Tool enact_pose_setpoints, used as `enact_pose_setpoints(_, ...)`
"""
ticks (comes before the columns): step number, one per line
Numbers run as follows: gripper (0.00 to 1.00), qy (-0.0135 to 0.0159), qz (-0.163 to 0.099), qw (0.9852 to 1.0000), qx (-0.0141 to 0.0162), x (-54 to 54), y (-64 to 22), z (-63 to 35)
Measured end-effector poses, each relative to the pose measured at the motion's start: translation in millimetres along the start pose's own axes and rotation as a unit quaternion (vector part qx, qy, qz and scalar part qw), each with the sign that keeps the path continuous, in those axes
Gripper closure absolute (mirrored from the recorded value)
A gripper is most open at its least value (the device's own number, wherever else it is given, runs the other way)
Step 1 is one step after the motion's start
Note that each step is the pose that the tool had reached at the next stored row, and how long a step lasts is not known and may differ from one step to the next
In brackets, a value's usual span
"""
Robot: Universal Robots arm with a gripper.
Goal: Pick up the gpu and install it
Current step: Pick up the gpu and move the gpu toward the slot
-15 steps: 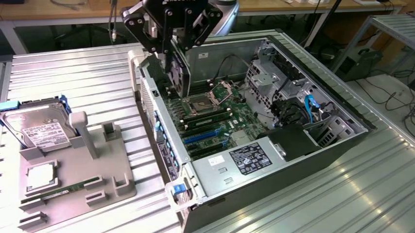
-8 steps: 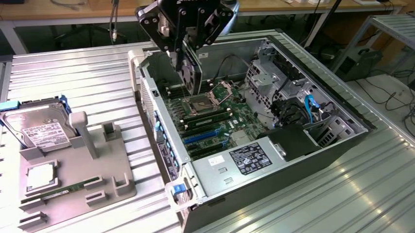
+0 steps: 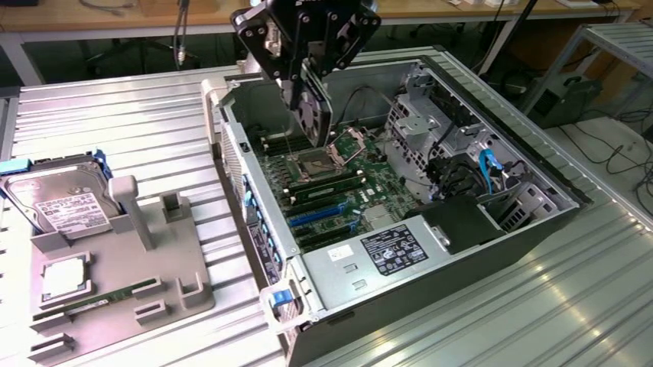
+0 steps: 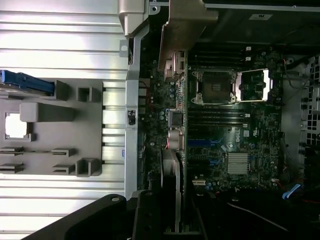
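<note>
Closest to the viewer: end of the open computer case point(image 3: 337, 321), lying on its side on the ribbed metal tabletop point(image 3: 133, 130), with the labelled power supply point(image 3: 393, 252) in its near corner.

Inside the case the motherboard point(image 3: 337, 191) is exposed. The CPU socket point(image 3: 311, 164) stands open. The blue slots point(image 3: 318, 218) lie between the socket and the power supply.

Fingers point(image 3: 296, 80): closed tight on the gpu point(image 3: 316, 122), gripping its upper part. The card hangs on edge, roughly upright, from the arm above the far half of the case. In the exterior view its lower end overlaps the socket area. I cannot tell whether that lower edge touches the board. It is not seated in the blue slots. In the wrist view the gpu point(image 4: 172, 170) shows edge-on as a thin strip over the board, near the case wall.

Exterior view's left: grey tray point(image 3: 189, 275) just beside the case. It holds a hard drive point(image 3: 61, 202) with a white label, leaning at the far end. A silver processor point(image 3: 63, 279) lies flat. A narrow RAM stick point(image 3: 102, 298) lies in a groove near it.
</note>
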State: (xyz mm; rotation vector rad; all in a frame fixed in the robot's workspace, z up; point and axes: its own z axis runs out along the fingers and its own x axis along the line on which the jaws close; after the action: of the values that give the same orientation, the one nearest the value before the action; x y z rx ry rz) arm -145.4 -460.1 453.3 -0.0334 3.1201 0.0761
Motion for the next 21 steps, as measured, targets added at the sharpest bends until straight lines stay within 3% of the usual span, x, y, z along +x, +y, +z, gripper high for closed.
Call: enact_pose_setpoints(21,0.72,0.0000,0.000,1.0000,0.0000,-39.8,-0.9,0.9)
